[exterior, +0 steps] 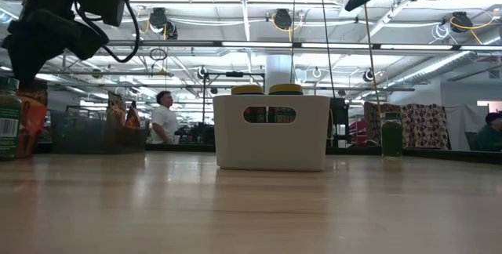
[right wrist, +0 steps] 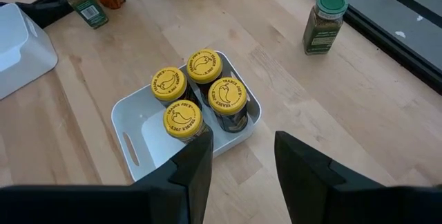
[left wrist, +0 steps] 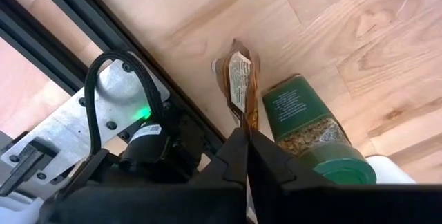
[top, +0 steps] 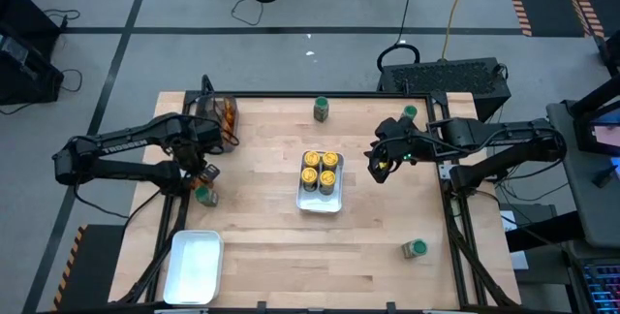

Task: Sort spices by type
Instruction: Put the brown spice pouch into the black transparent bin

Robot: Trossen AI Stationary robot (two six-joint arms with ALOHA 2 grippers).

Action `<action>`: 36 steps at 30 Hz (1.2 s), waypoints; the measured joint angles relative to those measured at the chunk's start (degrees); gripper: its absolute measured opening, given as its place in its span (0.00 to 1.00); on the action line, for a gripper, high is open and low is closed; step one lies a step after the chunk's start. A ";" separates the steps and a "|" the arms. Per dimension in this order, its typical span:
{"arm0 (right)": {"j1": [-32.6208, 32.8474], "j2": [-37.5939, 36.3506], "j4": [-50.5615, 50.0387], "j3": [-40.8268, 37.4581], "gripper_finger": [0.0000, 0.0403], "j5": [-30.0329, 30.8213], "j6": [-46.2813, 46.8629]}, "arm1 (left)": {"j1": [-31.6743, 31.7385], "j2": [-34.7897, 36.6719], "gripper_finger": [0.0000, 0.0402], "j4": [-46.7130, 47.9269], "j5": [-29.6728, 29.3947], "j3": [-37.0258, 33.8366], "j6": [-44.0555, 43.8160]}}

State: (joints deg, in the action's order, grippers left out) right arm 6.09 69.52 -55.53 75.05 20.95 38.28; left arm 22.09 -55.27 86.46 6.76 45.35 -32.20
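pinching packet [left wrist: 241, 86] w/ left gripper [left wrist: 246, 148], beside green-lid jar [left wrist: 314, 134]

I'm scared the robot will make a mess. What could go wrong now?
The left gripper is pinched shut on just the edge of an orange-brown packet, so the packet might slip out when it lifts. A green-lidded jar stands right beside the packet, so the arm could bump it and tip it over. The right gripper hangs part open to the right of the yellow-lidded jars in the white tray.
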 joint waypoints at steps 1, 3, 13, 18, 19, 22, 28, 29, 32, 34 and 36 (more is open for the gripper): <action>0.00 0.00 0.00 0.00 0.34 -0.02 0.00 | 0.00 0.00 0.01 0.02 -0.04 0.16 0.05; 0.02 0.00 0.00 0.00 0.34 -0.02 0.00 | 0.00 -0.02 0.01 0.00 -0.14 0.77 0.11; 0.01 0.00 0.02 0.00 0.34 0.00 -0.22 | 0.00 -0.01 0.00 1.62 -0.59 6.65 0.82; 0.00 0.00 0.02 0.00 0.34 0.00 -0.46 | 0.00 0.10 0.00 3.18 -1.45 11.52 1.07; 0.00 0.00 0.02 0.00 0.34 0.00 -0.54 | 0.00 0.15 0.00 3.28 -1.47 12.47 1.07; 0.01 0.00 0.04 0.00 0.34 0.00 -0.91 | 0.00 0.24 0.00 3.37 -2.28 15.62 1.05; 0.02 0.00 0.91 0.00 0.34 0.00 -1.51 | 0.02 0.22 0.00 3.45 -3.02 20.18 -0.44; 0.00 0.00 0.94 0.00 0.34 0.00 -1.51 | 0.03 0.22 0.00 3.47 -3.39 20.63 -0.65; 0.01 0.00 0.94 0.02 0.34 -0.02 -1.50 | 0.13 0.22 0.00 3.51 -5.32 21.87 -1.86; 0.02 0.00 0.92 0.02 0.34 -0.02 -1.51 | 0.74 0.22 0.00 3.50 -6.64 22.76 -1.93; 0.01 0.00 0.91 0.02 0.34 -0.04 -1.51 | 1.86 0.22 0.00 3.54 -8.17 23.92 -1.87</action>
State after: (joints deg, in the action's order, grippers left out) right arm 6.10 69.52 -54.62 75.07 20.91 36.77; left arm 23.95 -55.05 90.00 -1.41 69.28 -34.07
